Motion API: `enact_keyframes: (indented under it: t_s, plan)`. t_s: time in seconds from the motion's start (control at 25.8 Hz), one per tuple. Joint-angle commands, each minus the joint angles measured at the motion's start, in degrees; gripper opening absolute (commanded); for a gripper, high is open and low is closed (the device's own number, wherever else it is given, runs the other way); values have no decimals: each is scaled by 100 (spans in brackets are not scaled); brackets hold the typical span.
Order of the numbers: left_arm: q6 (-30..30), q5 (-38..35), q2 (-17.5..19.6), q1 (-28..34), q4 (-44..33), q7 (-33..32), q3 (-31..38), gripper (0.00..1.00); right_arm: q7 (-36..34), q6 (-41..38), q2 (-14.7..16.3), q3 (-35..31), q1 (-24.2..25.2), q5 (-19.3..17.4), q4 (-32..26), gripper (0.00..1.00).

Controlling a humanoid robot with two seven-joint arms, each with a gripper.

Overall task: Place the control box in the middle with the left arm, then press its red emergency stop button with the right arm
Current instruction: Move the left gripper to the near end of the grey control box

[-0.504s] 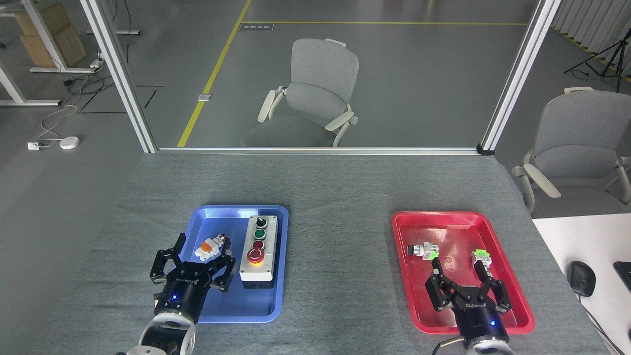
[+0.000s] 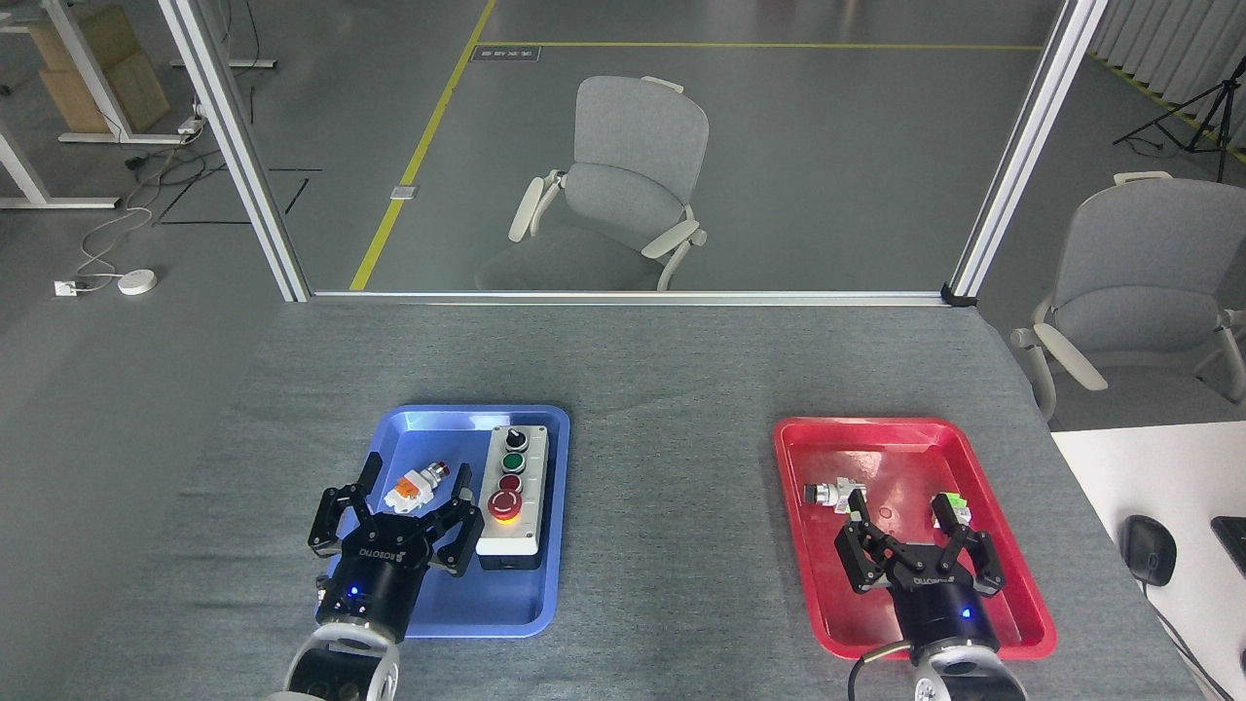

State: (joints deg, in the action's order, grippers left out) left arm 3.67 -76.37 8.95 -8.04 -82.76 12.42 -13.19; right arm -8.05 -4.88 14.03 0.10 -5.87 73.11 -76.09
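Long light-grey plastic control box [image 2: 513, 498] on a black base, sitting lengthwise along the right side of a glossy blue tray [image 2: 545, 545], not out on the fuzzy grey felt tabletop [image 2: 672, 458] yet. Row of round controls on top: black knob, green button, small dark-red flat one, then the fat red emergency stop button [image 2: 504, 503] with white arrows and a glowing yellow ring, nearest the camera. Small white-and-orange loose button part [image 2: 417, 486] lying just left of the box. Left gripper [image 2: 421, 506], matte black with a blue light, fingers spread wide above that loose part, gripping nothing. Right gripper [image 2: 909, 516] over the shiny red tray [image 2: 808, 584], fingers apart too, holding nothing, two little switch parts beside its fingertips.
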Motion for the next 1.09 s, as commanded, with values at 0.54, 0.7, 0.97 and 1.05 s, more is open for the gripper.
enact_keyframes:
  t_s: [0.54,0.7,0.97,1.05]
  plan:
    - [837,-238,-983,-523,1895,-434,-465,99,5,-110,214,34,-28,72,-354,98]
    - [837,-221,-974,-497,1895,-434,-456,99,5,-110,214,16,-98,72,-354,98]
    - [837,-229,-1053,-532,2159,-434,-456,99,5,-110,258,-71,-134,72,-327,98]
    - [828,-229,-1097,-558,2291,-425,-456,99,5,-119,205,-98,-116,72,-327,98]
